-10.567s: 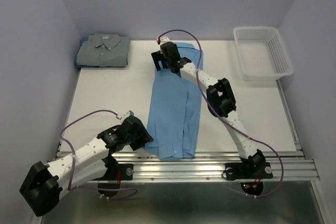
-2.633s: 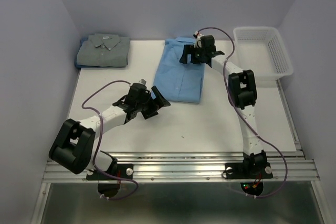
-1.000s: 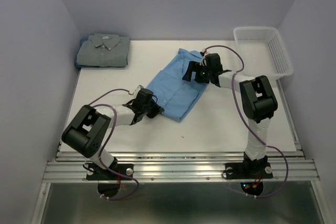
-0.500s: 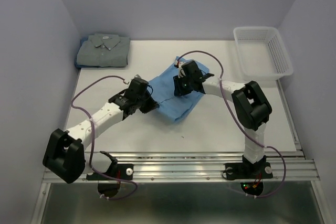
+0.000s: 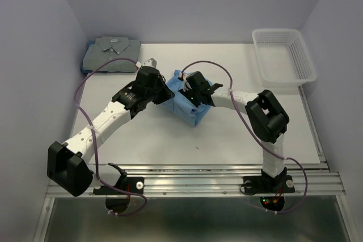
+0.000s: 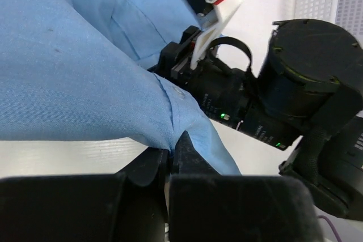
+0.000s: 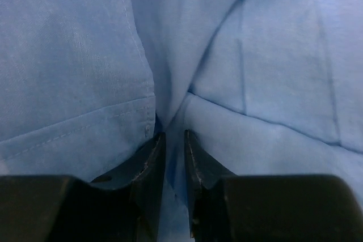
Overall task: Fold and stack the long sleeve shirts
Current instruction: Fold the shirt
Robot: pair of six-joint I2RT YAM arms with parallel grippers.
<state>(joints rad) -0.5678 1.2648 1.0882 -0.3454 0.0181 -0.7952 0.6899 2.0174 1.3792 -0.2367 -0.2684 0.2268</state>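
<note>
The light sky-blue long sleeve shirt (image 5: pixel 191 113) hangs bunched between both grippers over the middle of the table. My left gripper (image 5: pixel 165 94) is shut on a fold at the shirt's left side, where the cloth is pinched between the fingertips (image 6: pixel 170 152). Right beside it, my right gripper (image 5: pixel 188 95) is closing on another fold of blue cloth (image 7: pixel 170 138). The right gripper's black body (image 6: pixel 249 106) shows close by in the left wrist view. The grey-green long sleeve shirt (image 5: pixel 111 55) lies folded at the back left corner.
A white mesh basket (image 5: pixel 283 56) stands at the back right of the table. Purple cables loop above both wrists. The white tabletop (image 5: pixel 238 140) lies bare in front of the shirt, and side walls close in left and right.
The right gripper is closing on the blue shirt. The left gripper moved toward the back and the right one toward the front, and the flat folded shirt has bunched into a smaller heap.
</note>
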